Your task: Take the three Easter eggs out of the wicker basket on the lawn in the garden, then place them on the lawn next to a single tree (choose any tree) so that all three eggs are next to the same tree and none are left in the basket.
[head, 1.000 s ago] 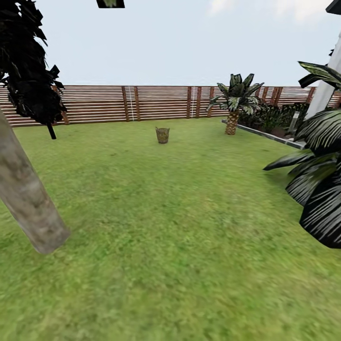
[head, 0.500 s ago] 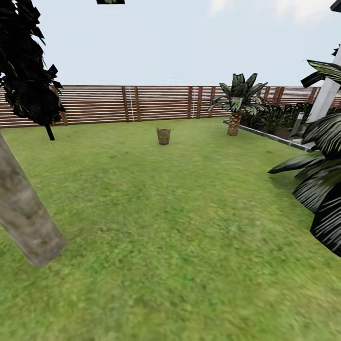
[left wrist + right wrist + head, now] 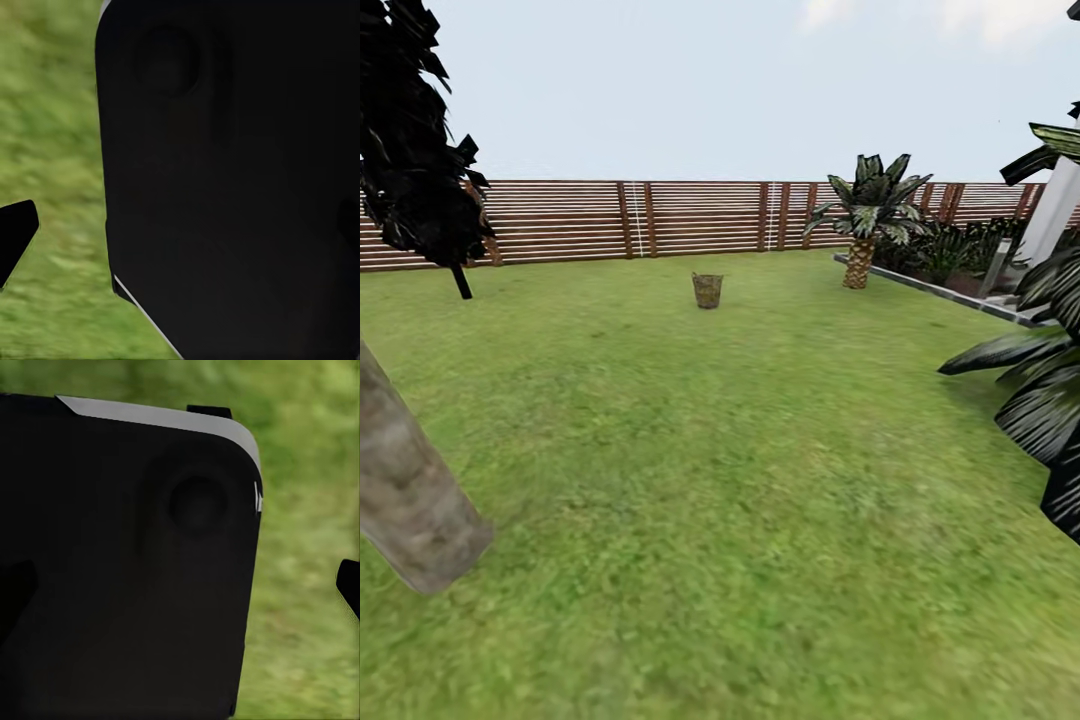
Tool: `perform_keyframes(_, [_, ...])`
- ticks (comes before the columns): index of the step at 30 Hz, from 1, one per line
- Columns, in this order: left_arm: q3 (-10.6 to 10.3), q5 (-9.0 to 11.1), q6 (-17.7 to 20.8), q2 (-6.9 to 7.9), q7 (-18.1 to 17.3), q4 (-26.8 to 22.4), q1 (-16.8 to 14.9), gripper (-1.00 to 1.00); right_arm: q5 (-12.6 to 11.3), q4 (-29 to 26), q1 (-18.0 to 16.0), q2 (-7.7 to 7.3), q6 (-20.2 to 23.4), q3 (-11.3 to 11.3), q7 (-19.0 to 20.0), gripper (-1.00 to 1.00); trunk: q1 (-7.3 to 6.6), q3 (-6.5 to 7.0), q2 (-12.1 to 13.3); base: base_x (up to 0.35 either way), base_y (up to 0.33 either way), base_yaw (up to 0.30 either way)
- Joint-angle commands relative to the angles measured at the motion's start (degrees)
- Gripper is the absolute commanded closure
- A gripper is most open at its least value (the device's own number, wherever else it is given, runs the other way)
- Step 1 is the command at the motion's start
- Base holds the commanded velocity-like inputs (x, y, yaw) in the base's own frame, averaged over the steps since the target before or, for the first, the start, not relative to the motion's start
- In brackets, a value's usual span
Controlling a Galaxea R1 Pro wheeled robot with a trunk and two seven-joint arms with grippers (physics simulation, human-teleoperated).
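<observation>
where lawn (image 3: pixel 760 480) spreads, distant wicker basket (image 3: pixel 707 290)

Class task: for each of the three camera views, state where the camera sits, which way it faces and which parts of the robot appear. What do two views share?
Head view: on the robot's head, facing forward across the lawn to the wicker basket and fence; a pale tree stands near left.
Left wrist view: near the left hand, facing down at grass past a dark robot panel.
Right wrist view: likewise, another dark panel.
Shared: both wrist views show the lawn.
</observation>
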Motion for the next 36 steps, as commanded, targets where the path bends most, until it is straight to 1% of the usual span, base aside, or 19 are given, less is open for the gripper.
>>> perform_keyframes(1, [0.03,0.07,-0.10,-0.01,0.02,-0.01,-0.01,-1.00,0.22,0.05,-0.03,-0.02,-0.17,0.10,0.02,-1.00,0.03,-0.05,-0.02,0.307,0.089,0.000])
perform_keyframes(16, [0.03,0.07,-0.10,-0.01,0.02,-0.01,-0.01,-1.00,0.21,-0.08,-0.03,-0.43,-0.17,0.18,0.11,-1.00,0.03,-0.05,-0.02,0.307,0.089,0.000])
perform_keyframes(21, [0.03,0.07,-0.10,-0.01,0.02,-0.01,-0.01,-1.00,0.14,-0.06,-0.03,-0.08,-0.17,0.18,0.11,-1.00,0.03,-0.05,-0.02,0.307,0.089,0.000])
perform_keyframes(36, [0.03,0.07,-0.10,-0.01,0.02,-0.01,-0.01,-1.00,0.13,-0.04,-0.03,0.01,-0.17,0.18,0.11,-1.00,0.03,-0.05,-0.02,0.307,0.089,0.012])
